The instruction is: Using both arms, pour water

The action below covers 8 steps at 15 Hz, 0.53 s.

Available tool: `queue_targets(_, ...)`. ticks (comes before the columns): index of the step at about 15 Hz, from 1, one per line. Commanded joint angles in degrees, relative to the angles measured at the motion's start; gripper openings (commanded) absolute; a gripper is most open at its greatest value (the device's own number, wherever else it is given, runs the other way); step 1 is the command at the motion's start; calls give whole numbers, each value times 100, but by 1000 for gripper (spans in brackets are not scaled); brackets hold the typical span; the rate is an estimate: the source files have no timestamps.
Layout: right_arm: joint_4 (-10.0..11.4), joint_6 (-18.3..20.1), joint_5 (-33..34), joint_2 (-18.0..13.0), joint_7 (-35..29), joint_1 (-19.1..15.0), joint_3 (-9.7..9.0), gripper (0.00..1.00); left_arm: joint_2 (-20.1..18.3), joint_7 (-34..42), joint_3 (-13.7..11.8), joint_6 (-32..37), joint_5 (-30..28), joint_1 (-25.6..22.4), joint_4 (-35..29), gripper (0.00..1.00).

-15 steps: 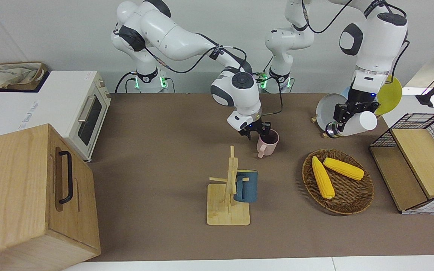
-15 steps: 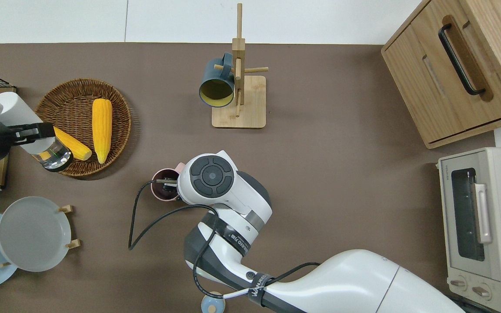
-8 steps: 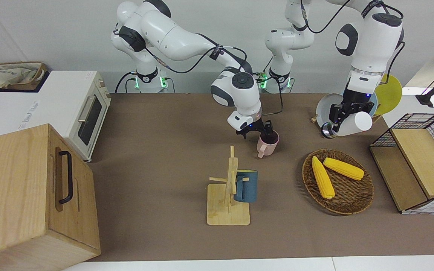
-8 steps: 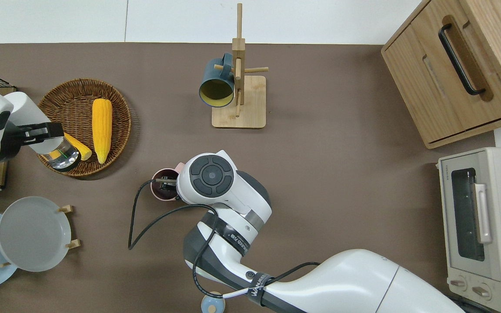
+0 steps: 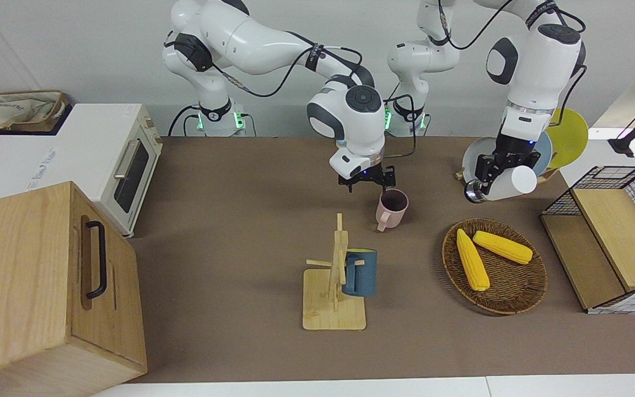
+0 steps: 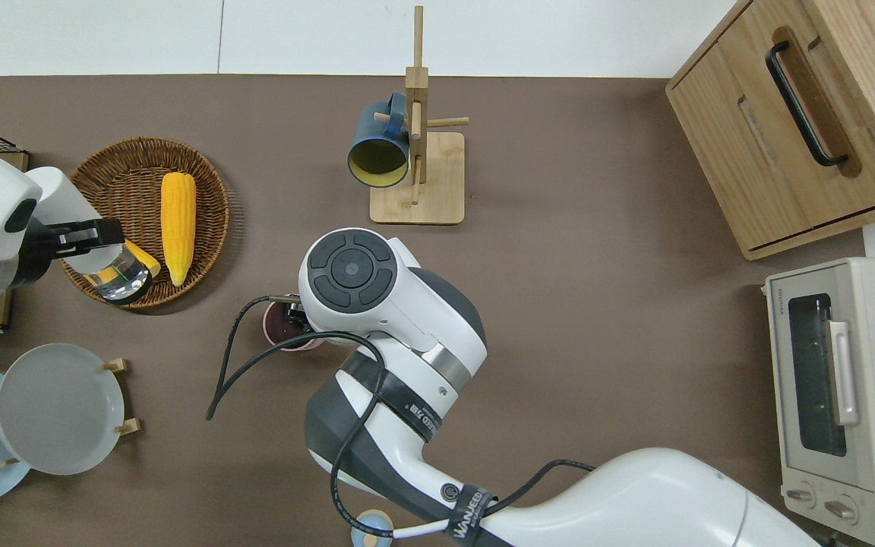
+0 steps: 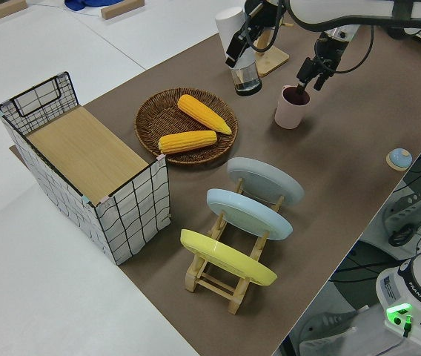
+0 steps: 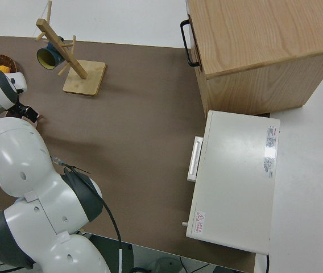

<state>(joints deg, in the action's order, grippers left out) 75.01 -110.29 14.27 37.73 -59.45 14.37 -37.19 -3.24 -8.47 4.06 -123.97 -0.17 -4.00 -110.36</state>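
Observation:
A pink cup [image 5: 392,208] stands upright on the brown table [image 5: 240,231], near its middle. My right gripper [image 5: 367,182] hangs open just above the cup, on the side nearer the robots, and holds nothing. The overhead view shows only part of the cup [image 6: 283,328], under the right wrist. My left gripper [image 5: 495,172] is shut on a white bottle [image 5: 507,183] with a clear end. The bottle [image 6: 96,254] lies tilted in the air over the rim of the wicker basket [image 6: 210,220], clear end lowest. The left side view shows the bottle [image 7: 240,52] close to the cup [image 7: 292,106].
The basket holds two corn cobs [image 5: 502,247]. A wooden mug rack [image 5: 334,286] carries a blue mug [image 5: 359,272]. A plate rack [image 7: 233,252], a wire crate [image 5: 615,237], a toaster oven [image 5: 124,165] and a wooden cabinet [image 5: 47,281] ring the table.
My right gripper let go of the pink cup's rim and rose above it. My left gripper carried the tilted bottle a little toward the cup.

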Motion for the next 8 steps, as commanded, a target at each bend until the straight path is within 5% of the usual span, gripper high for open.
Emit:
queue_targets(1, 5, 621, 129, -467, 817, -284, -25, 990, -335, -138, -28, -66, 166, 75, -266, 10)
queue_targets(4, 14, 1184, 147, -968, 2012, -592, 62, 990, -501, -50, 51, -66, 166, 75, -512, 10)
queue_targets(8, 57, 1686, 147, -1513, 3533, -821, 562, 990, -861, -41, 192, -74, 166, 84, -951, 10)
